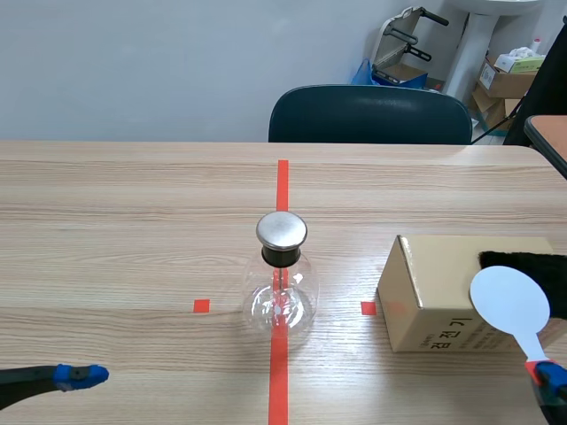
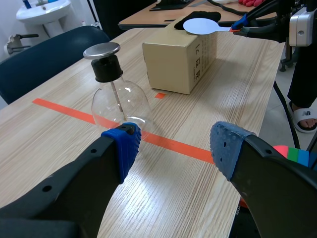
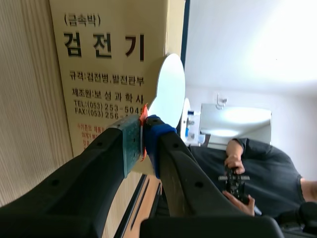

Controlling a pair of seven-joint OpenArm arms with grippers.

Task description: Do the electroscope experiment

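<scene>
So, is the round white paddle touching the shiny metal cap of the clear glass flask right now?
No, the round white paddle in the right gripper hangs over the brown cardboard box, apart from the metal cap.

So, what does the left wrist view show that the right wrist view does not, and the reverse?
Of the two, only the left wrist view shows the glass flask with its metal cap, and the left gripper, open, with the flask just ahead of it. Only the right wrist view shows the arms of a person in dark clothes in the background. Both show the cardboard box, the white paddle and the right gripper, shut on the paddle.
</scene>
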